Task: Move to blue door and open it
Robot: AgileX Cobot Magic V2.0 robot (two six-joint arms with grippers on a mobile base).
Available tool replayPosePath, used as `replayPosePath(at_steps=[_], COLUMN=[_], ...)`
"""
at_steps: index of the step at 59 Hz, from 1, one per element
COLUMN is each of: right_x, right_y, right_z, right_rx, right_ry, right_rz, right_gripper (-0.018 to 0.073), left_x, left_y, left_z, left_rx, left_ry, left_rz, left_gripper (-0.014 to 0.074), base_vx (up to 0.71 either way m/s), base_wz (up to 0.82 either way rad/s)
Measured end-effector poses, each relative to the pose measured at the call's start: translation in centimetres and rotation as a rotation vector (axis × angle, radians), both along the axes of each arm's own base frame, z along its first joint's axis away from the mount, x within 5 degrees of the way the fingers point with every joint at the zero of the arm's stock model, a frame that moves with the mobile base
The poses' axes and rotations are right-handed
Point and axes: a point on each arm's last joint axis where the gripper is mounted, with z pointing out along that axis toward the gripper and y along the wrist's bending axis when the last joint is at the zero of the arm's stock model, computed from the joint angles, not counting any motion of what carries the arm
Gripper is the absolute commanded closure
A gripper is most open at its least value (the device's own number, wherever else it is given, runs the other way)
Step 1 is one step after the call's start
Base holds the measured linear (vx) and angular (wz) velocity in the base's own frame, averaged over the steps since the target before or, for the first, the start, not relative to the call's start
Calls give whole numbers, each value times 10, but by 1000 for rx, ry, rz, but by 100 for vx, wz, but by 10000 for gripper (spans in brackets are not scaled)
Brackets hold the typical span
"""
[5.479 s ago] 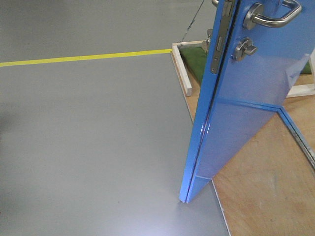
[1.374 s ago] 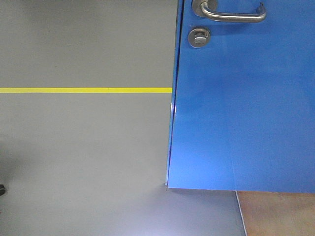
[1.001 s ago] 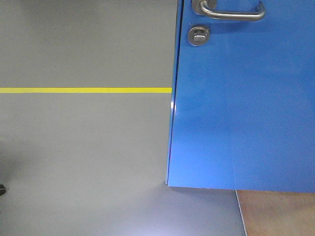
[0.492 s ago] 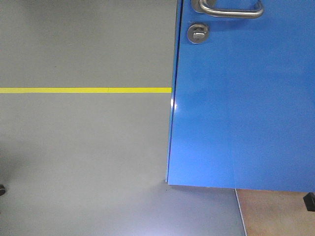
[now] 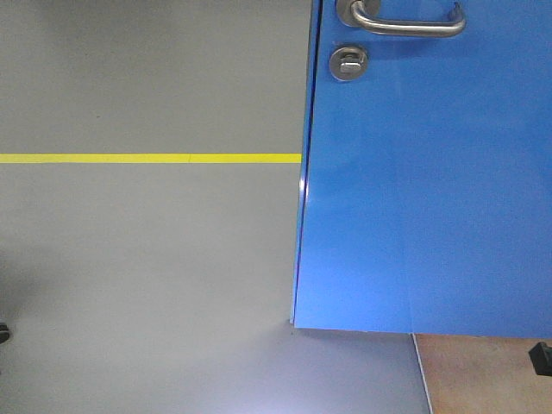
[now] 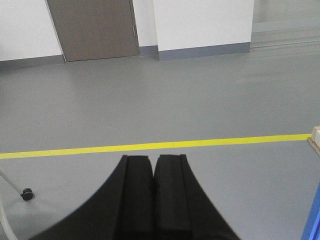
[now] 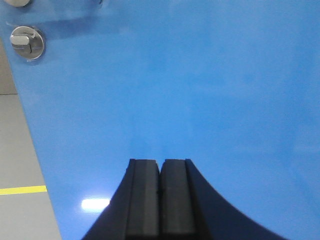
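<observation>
The blue door [image 5: 431, 190] fills the right half of the front view, its free edge standing over the grey floor. Its silver lever handle [image 5: 401, 19] and round lock [image 5: 348, 63] sit at the top. In the right wrist view the blue door [image 7: 200, 90] fills the frame, with the round lock [image 7: 27, 43] at top left. My right gripper [image 7: 160, 162] is shut with nothing in it and points at the panel below the lock. My left gripper [image 6: 153, 159] is shut and empty, pointing over open floor left of the door.
A yellow floor line [image 5: 147, 158] runs across the grey floor left of the door. A wooden base board [image 5: 483, 373] lies under the door at bottom right. A grey door [image 6: 92, 27] and white wall stand far off. A caster wheel [image 6: 26, 193] sits at lower left.
Since 5.5 s ago the view has swung from seeing the door edge-on to facing its flat side. Over the last second the handle shifted slightly and a dark object stayed at the lower right edge.
</observation>
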Motion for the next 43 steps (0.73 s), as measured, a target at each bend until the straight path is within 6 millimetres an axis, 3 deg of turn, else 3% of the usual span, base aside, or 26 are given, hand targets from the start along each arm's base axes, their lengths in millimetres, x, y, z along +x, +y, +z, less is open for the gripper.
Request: replayPosePath(at_steps=[43], right_x=[0], right_y=[0], right_z=[0], right_rx=[1], right_ry=[0], right_rz=[0], right_gripper=[557], left_x=[0], left_y=[0], left_z=[0], left_rx=[0], left_ry=[0], left_rz=[0], left_gripper=[526], base_vx=[0], base_wz=[0])
